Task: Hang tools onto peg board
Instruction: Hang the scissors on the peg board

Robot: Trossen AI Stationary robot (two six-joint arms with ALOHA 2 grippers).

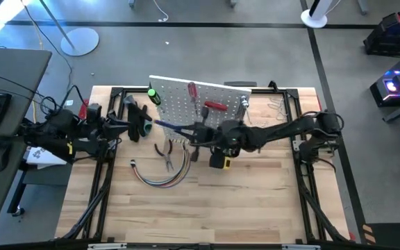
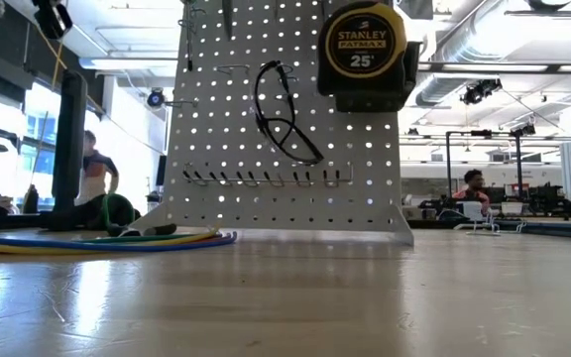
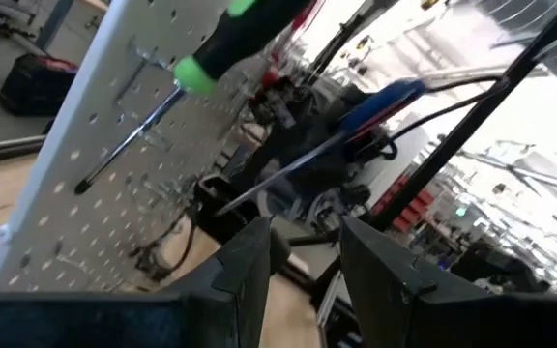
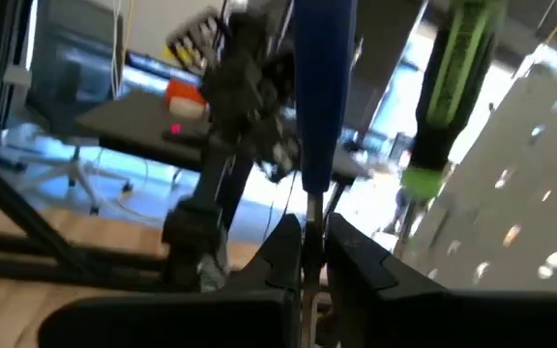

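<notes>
The white peg board (image 1: pixel 200 101) stands at the table's far middle. A green-handled screwdriver (image 3: pixel 245 39), a red-handled screwdriver (image 1: pixel 193 90) and a red-handled tool (image 1: pixel 216 105) hang on it. In the low view the yellow tape measure (image 2: pixel 363 48) shows high in front of the board. My right gripper (image 1: pixel 192 132) reaches in from the right, shut on a blue-handled screwdriver (image 1: pixel 171 126) before the board. My left gripper (image 3: pixel 303 256) stands open at the board's left end, with nothing between its fingers. Black-handled pliers (image 1: pixel 165 154) lie on the table. My right gripper pinches the blue-handled screwdriver's metal shaft (image 4: pixel 310 215) between its two fingers, close under the blue handle (image 4: pixel 322 87). The fingers come level from the table's right. The screwdriver is lifted clear of the table, its blue handle reaching toward my left gripper.
A curved bundle of coloured cables (image 1: pixel 162 177) lies near the pliers. Dark safety glasses (image 2: pixel 284 114) and a row of small hooks (image 2: pixel 266 178) are on the board's face. A black metal frame (image 1: pixel 106 173) borders the table. People sit in the room behind.
</notes>
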